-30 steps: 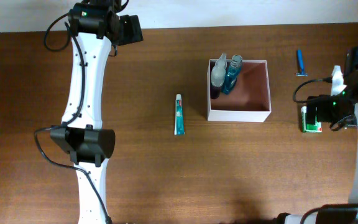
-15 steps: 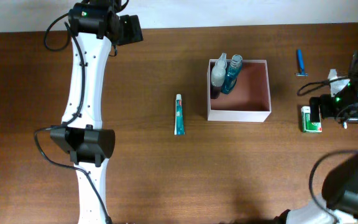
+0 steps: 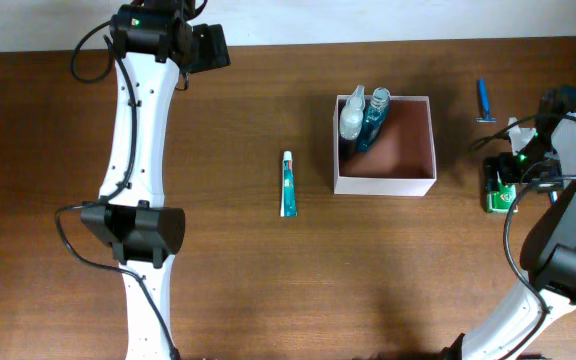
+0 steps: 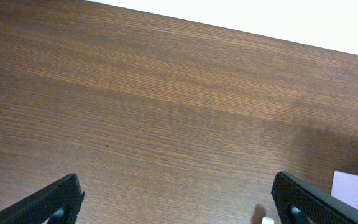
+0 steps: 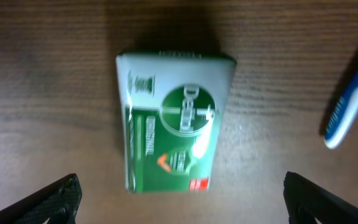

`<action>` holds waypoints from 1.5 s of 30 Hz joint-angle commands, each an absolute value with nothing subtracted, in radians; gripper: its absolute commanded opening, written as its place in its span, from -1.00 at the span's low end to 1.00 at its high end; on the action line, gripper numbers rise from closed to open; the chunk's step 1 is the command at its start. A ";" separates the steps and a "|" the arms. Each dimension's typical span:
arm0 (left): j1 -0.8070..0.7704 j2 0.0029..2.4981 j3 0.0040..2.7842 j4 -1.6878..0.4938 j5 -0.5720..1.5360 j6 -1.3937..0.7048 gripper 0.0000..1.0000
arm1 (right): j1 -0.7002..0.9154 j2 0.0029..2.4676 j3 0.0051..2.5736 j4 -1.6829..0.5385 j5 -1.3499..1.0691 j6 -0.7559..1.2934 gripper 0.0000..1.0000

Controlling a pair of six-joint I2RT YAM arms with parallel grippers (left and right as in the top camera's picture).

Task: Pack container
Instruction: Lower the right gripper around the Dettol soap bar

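Hovering over green-and-white packet (image 5: 173,121), right gripper (image 5: 180,202) spread wide, right of container (image 3: 384,186); left gripper (image 4: 179,200) spread too, far-left table (image 4: 166,93).

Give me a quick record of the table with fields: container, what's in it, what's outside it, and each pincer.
container: white-walled, open top
inside: clear bottle, blue bottle
outside: toothpaste tube, blue razor, green-and-white packet
left pincer: open, holding nothing
right pincer: open, above the packet
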State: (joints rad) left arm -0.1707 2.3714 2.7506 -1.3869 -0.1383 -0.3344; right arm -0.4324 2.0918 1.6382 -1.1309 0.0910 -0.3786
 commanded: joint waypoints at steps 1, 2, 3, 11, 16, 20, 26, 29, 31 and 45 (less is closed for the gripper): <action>-0.165 2.371 2.746 -1.384 -0.146 -0.344 0.99 | -0.439 2.124 1.651 -1.123 0.081 -0.389 0.97; -0.165 2.371 2.746 -1.384 -0.146 -0.344 0.99 | -0.439 2.131 1.651 -1.122 0.081 -0.389 0.98; -0.165 2.371 2.746 -1.384 -0.146 -0.344 0.99 | -0.439 2.135 1.651 -1.121 0.081 -0.389 0.98; -0.165 2.371 2.746 -1.384 -0.146 -0.344 0.99 | -0.439 2.153 1.626 -1.060 0.078 -0.389 0.98; -0.165 2.371 2.746 -1.384 -0.146 -0.344 0.99 | -0.439 2.167 1.625 -1.058 0.077 -0.389 0.98; -0.165 2.371 2.746 -1.384 -0.146 -0.344 0.99 | -0.439 2.167 1.624 -1.046 0.054 -0.390 0.98; -0.165 2.371 2.746 -1.384 -0.146 -0.344 0.99 | -0.439 2.167 1.622 -1.050 0.052 -0.389 0.98; -0.165 2.371 2.746 -1.384 -0.146 -0.344 0.99 | -0.439 2.167 1.610 -1.050 0.052 -0.389 0.98; -0.165 2.371 2.746 -1.384 -0.146 -0.344 0.99 | -0.439 2.167 1.601 -1.050 0.052 -0.389 0.98; -0.165 2.371 2.746 -1.384 -0.146 -0.344 0.99 | -0.439 2.167 1.535 -1.005 0.052 -0.414 0.98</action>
